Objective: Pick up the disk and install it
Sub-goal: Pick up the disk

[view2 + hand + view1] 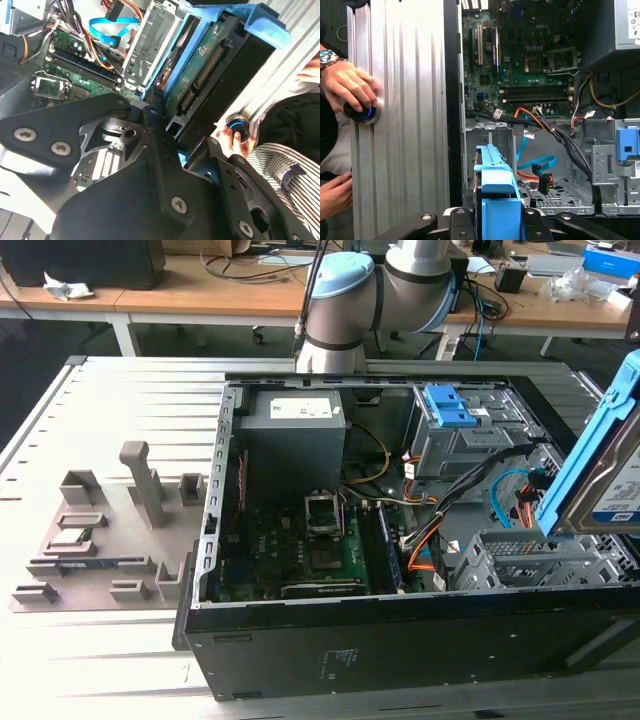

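Gripper (496, 223) clamps the disk (605, 465), partly cut off at the exterior view's right.

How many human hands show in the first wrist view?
2. One hand rests on the blue-lit knob on the ribbed table; the other hand is beside the table's edge, partly cropped. Others may be hidden.

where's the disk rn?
At the exterior view's right edge, the disk sits tilted in the pincer, just above the grey drive cage.
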